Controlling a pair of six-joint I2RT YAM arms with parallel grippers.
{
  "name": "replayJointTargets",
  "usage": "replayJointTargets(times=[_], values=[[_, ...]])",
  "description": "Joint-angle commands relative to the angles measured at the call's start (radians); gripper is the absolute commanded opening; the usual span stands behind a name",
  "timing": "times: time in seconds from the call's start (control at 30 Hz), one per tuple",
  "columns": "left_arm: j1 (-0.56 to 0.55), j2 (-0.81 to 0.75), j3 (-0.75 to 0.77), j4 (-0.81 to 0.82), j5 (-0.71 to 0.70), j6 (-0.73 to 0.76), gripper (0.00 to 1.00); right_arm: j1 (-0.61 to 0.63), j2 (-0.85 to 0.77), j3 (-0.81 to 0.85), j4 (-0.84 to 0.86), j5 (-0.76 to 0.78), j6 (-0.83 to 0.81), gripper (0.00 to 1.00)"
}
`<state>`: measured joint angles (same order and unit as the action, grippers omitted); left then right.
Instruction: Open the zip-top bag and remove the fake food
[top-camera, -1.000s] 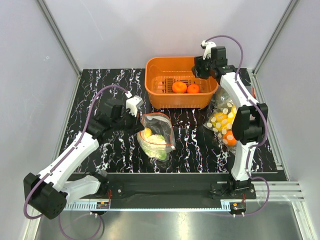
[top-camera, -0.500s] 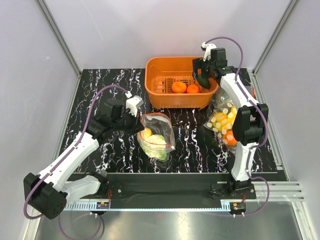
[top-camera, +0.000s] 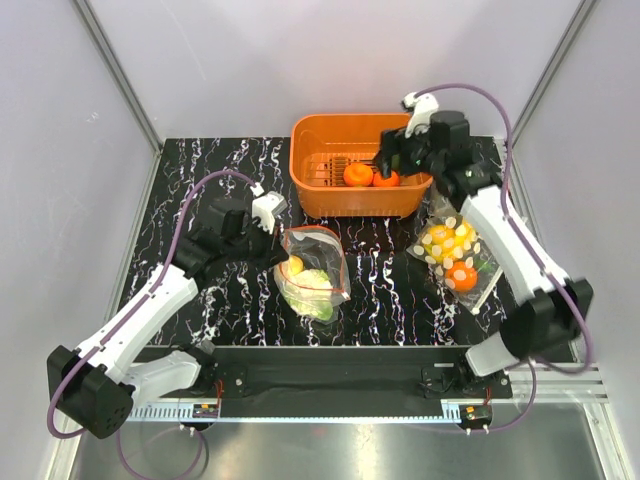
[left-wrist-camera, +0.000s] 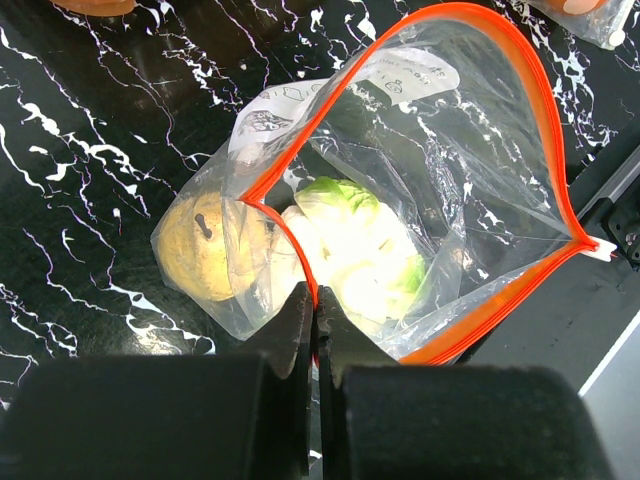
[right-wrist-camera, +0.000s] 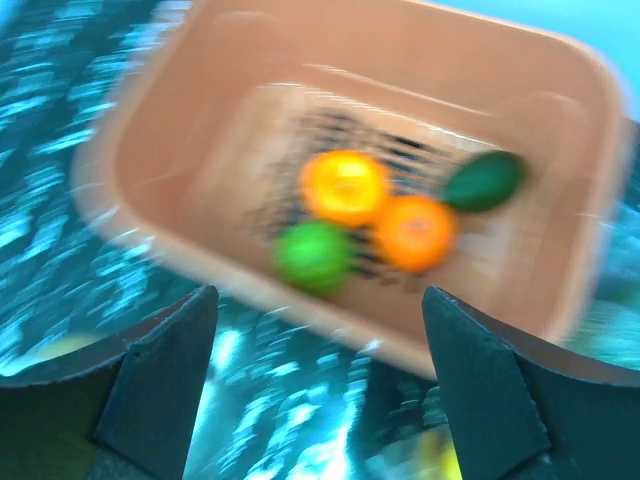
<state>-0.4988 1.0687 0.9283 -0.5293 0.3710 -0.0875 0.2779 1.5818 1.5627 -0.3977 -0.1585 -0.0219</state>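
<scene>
Left claw (left-wrist-camera: 315, 305) pinches the orange zip rim of the bag (left-wrist-camera: 450, 200), which lies open-mouthed on the table (left-wrist-camera: 80, 150), holding one cauliflower (left-wrist-camera: 355, 245) and one yellow fruit (left-wrist-camera: 200, 255). Right claw (right-wrist-camera: 317, 300) hangs spread over the basket (right-wrist-camera: 250, 60), which holds two oranges (right-wrist-camera: 345, 185), one avocado (right-wrist-camera: 484, 180) and one green ball (right-wrist-camera: 312, 256).

The zip-top bag (left-wrist-camera: 480, 170) is laid open-mouthed on the worktop (top-camera: 200, 165), a cauliflower (left-wrist-camera: 360, 250) kept inside; two oranges (top-camera: 359, 175) are set in the basket (top-camera: 310, 192).
</scene>
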Motion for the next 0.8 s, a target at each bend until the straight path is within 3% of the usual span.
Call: replayJointTargets(times=[0.0,0.13,0.37,0.53,0.77], values=[[-0.004,-0.001,0.021,0.025,0.009,-0.011,0.00,0.163,-0.164,-0.084,0.010,-0.029,0.042,0.87],[-0.003,0.000,0.023,0.023,0.013,-0.011,0.00,0.269,-0.258,-0.177,0.020,-0.103,0.115,0.68],[-0.003,0.004,0.024,0.020,0.002,-0.011,0.00,0.410,-0.302,-0.315,0.079,-0.216,0.299,0.51],[-0.004,0.005,0.026,0.015,-0.001,-0.008,0.00,0.498,-0.269,-0.345,0.115,-0.199,0.327,0.49],[-0.004,0.000,0.026,0.015,0.006,-0.009,0.00,0.521,-0.145,-0.267,0.051,-0.108,0.326,0.48]])
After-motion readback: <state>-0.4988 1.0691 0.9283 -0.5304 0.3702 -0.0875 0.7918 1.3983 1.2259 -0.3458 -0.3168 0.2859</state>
